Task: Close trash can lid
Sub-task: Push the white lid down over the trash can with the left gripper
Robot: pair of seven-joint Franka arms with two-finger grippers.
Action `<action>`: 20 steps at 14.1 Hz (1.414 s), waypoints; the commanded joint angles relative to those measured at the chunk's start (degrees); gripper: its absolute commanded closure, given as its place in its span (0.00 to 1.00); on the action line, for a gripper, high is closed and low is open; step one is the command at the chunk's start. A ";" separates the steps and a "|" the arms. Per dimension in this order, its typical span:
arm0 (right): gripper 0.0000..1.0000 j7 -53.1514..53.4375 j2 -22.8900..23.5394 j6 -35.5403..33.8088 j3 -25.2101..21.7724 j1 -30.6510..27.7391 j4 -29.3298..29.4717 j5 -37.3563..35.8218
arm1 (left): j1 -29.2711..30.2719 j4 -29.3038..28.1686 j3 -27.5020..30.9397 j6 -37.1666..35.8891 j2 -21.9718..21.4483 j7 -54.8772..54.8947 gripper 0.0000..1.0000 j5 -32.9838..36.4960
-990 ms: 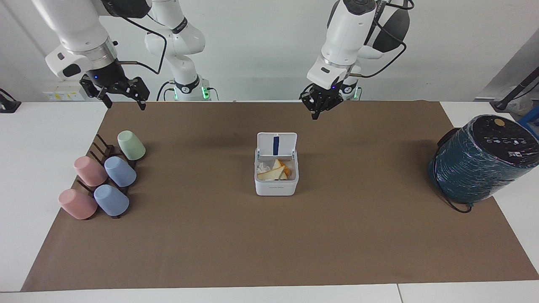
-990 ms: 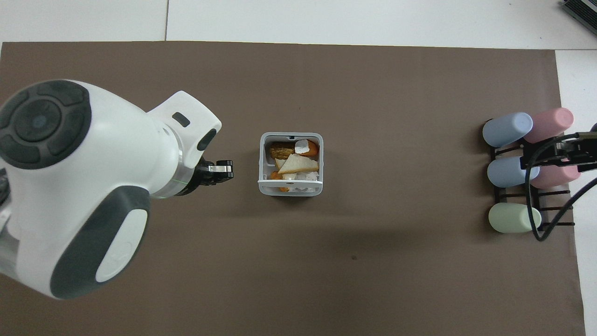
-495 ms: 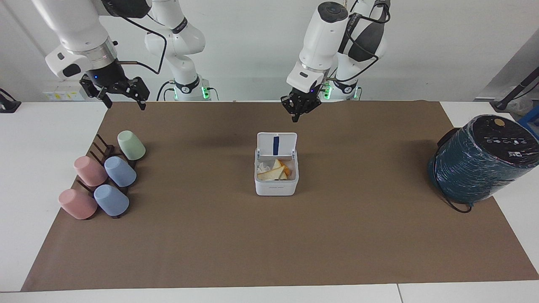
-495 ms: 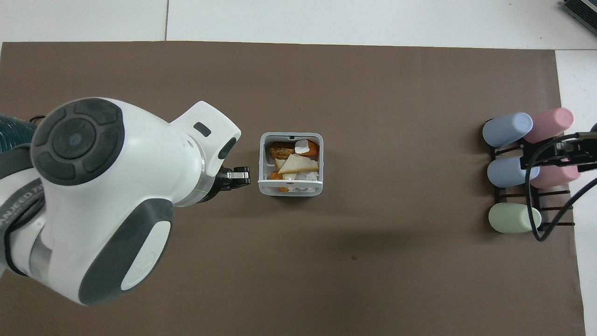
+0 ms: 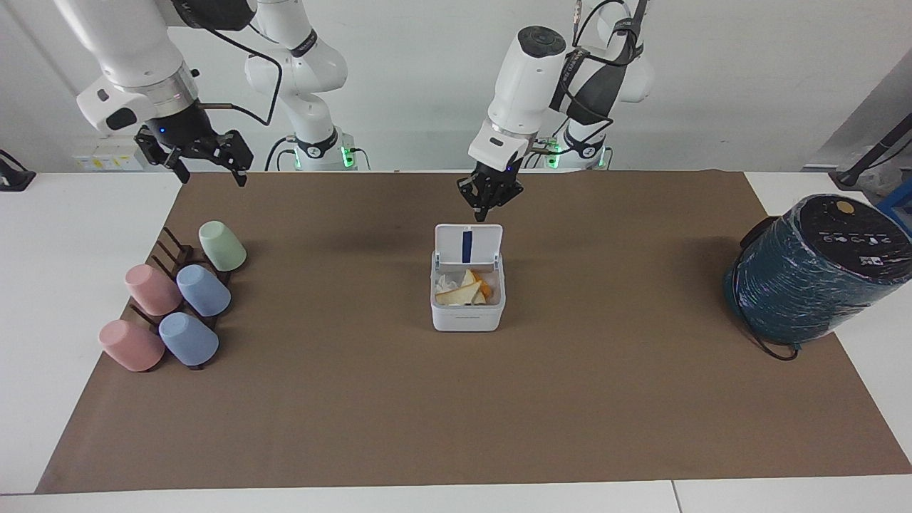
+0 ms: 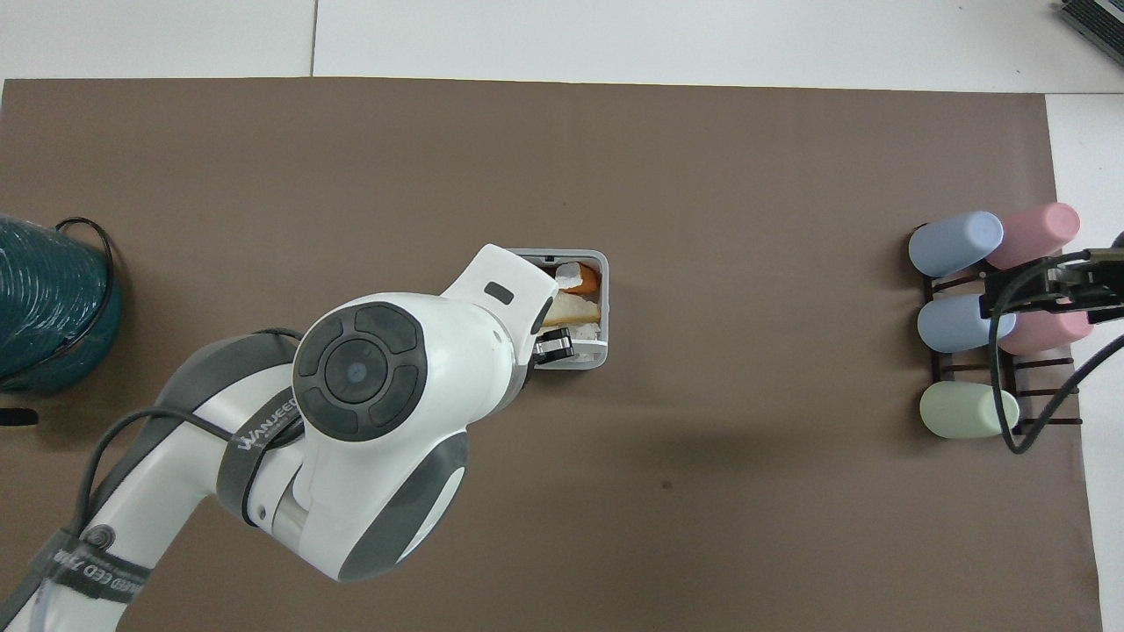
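The left gripper (image 5: 486, 211) is seen at the upper centre of the facing view, hanging in the air just above the top edge of the lid (image 5: 468, 245), with a small gap between its tips and the lid. Its fingers are drawn together into 1 dark point. In the overhead view the left gripper (image 6: 555, 348) is mostly covered by its own white arm, and only its tip shows at the centre of the frame, over the robots' edge of the trash can (image 6: 599, 309).

The lid is standing upright and open, and the blue stripe on its underside is shown to the facing camera. The lid is attached at the edge of the trash can (image 5: 467, 314) that lies nearer to the robots. The trash can is placed at the centre of the frame on the brown mat (image 5: 456, 399), and scraps of bread (image 5: 461, 291) and orange pieces are seen inside it.

The right gripper (image 5: 207, 167) is held in the air at the upper left of the facing view, over the mat's edge, with its fingers spread apart; this arm waits.

Below it, at the left of the frame, 5 cups (image 5: 204, 291) are laid on a dark rack (image 5: 174, 258). A dark teal cylinder (image 5: 812, 274) is seen at the right edge of the frame.
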 commanded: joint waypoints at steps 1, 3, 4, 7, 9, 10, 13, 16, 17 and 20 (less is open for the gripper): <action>0.00 -1.27 -0.36 0.67 -0.07 -0.16 -0.60 0.24 | -0.48 -0.88 0.82 4.84 1.36 -0.75 1.00 -0.67; 0.00 -1.27 -0.36 0.67 -0.07 -0.16 -0.60 0.24 | 0.04 -0.79 0.82 7.92 2.42 -0.75 1.00 -0.67; 0.00 -1.27 -0.36 0.67 -0.07 -0.16 -0.60 0.24 | 0.13 -0.70 0.82 9.67 3.03 -0.75 1.00 -0.67; 0.00 -1.27 -0.36 0.67 -0.07 -0.16 -0.60 0.24 | 1.63 -0.27 0.91 14.95 4.70 -0.66 1.00 -1.89; 0.00 -1.27 -0.36 0.67 -0.07 -0.16 -0.69 0.24 | 1.63 -0.35 0.91 17.95 5.67 -0.66 1.00 -2.16; 0.00 -1.27 -0.36 0.67 -0.07 -0.16 -0.69 0.24 | 1.63 -0.35 0.91 18.04 5.76 -0.57 1.00 -2.25; 0.00 -1.27 -0.36 0.67 -0.07 -0.16 -0.60 0.24 | 1.54 -0.44 0.91 20.23 7.43 -0.66 1.00 -2.25; 0.00 -1.27 -0.36 0.67 -0.07 -0.16 -0.60 0.24 | 1.54 -0.44 0.91 21.98 9.18 -0.66 1.00 -2.16; 0.00 -1.27 -0.36 0.67 -0.07 -0.16 -0.60 0.24 | 1.45 -0.35 0.91 23.39 10.41 -0.57 1.00 -2.16; 0.00 -1.18 -0.36 0.67 -0.07 -0.16 -0.60 0.24 | 1.54 -0.27 0.91 26.56 12.70 -0.48 1.00 -2.16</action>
